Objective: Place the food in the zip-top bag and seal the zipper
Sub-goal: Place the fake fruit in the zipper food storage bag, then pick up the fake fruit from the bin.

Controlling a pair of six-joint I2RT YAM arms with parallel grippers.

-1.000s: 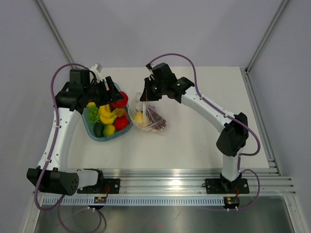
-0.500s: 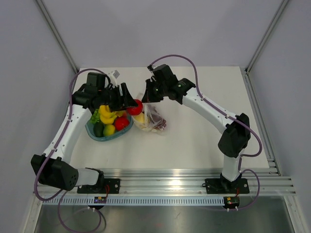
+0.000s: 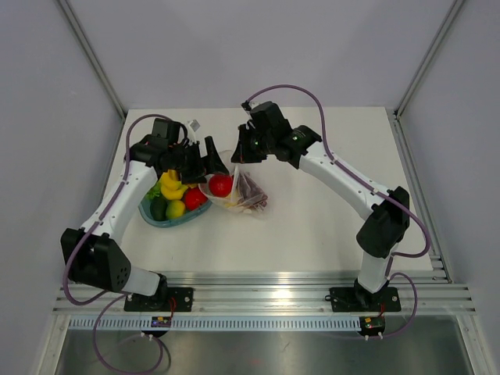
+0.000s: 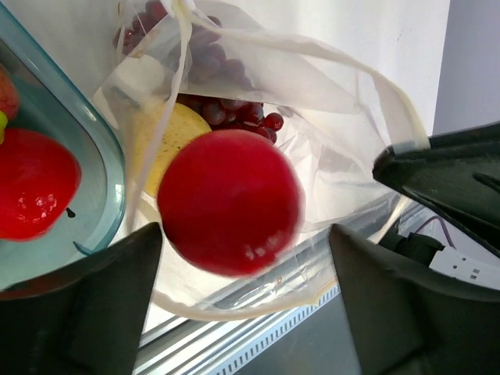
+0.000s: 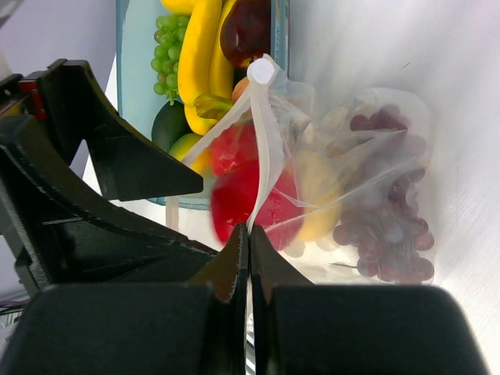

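Observation:
The clear zip-top bag (image 3: 238, 191) lies right of the bowl and holds a yellow fruit (image 4: 176, 133) and purple grapes (image 4: 226, 109). My right gripper (image 3: 241, 158) is shut on the bag's mouth edge strip (image 5: 262, 141) and holds it up, which keeps the mouth open. My left gripper (image 3: 212, 162) hovers over the mouth with its jaws wide open. A red round fruit (image 4: 230, 201) is blurred between the jaws, touches neither finger, and sits in the bag's mouth (image 3: 221, 185). It also shows in the right wrist view (image 5: 242, 195).
The translucent blue-green bowl (image 3: 148, 211) stands left of the bag with bananas (image 3: 172, 186), green grapes (image 5: 166, 47), a red fruit (image 4: 35, 191) and green and yellow fruits. The two grippers are close together over the bag. The aluminium rail (image 3: 273, 281) runs along the near edge.
My left gripper moved right from the bowl to above the bag's mouth carrying the red fruit, then opened; the fruit is now loose in the mouth. The right gripper kept its hold.

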